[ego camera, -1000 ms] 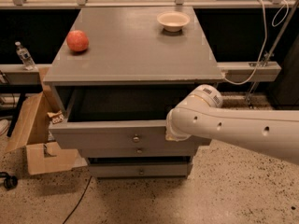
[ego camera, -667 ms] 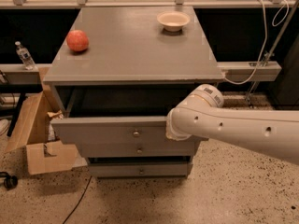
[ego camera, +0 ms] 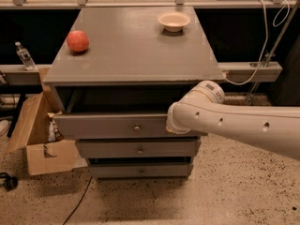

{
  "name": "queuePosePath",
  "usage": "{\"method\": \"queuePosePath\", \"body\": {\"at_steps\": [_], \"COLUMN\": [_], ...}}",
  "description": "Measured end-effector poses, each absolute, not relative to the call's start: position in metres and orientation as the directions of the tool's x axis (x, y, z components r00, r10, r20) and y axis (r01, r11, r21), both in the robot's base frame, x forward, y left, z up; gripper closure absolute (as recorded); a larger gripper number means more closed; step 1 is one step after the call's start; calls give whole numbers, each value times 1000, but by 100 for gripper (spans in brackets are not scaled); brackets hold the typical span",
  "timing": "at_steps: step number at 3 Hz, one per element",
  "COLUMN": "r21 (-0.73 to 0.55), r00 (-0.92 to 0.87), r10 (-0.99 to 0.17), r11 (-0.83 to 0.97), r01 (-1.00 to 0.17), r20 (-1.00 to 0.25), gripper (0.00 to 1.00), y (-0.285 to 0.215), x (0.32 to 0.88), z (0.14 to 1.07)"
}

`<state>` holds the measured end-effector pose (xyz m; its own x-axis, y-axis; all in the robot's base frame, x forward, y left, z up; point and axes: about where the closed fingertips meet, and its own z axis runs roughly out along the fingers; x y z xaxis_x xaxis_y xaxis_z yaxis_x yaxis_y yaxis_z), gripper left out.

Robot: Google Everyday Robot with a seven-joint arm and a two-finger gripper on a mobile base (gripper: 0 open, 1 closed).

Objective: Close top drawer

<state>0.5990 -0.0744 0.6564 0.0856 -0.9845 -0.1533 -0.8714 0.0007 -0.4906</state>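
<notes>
Below the front edge of the desk [ego camera: 136, 55], top drawer [ego camera: 108, 125] sticks out partway, dark gap above it, so I judge closing unfinished; my end effector [ego camera: 172, 123] is at its front's right end, near the front-right corner, open or closed I cannot tell.

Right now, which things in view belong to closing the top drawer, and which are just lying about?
Job in hand:
top drawer, partly open
gripper, at the drawer front's right end, mostly hidden behind the arm

Lying about:
red fruit and bowl on the cabinet top
bottle
cardboard box
</notes>
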Motion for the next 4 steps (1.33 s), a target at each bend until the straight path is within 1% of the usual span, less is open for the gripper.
{"method": "queuePosePath", "body": {"at_steps": [2,4], "r21": [-542,-552], "r00": [99,104], "r10": [-974,-970], "r11": [27,35], "r01": [-840,-833], "r20": [-203,-218], "gripper": [100,100], "y": [-70,-69], "x": [649,658], "z": [667,669]}}
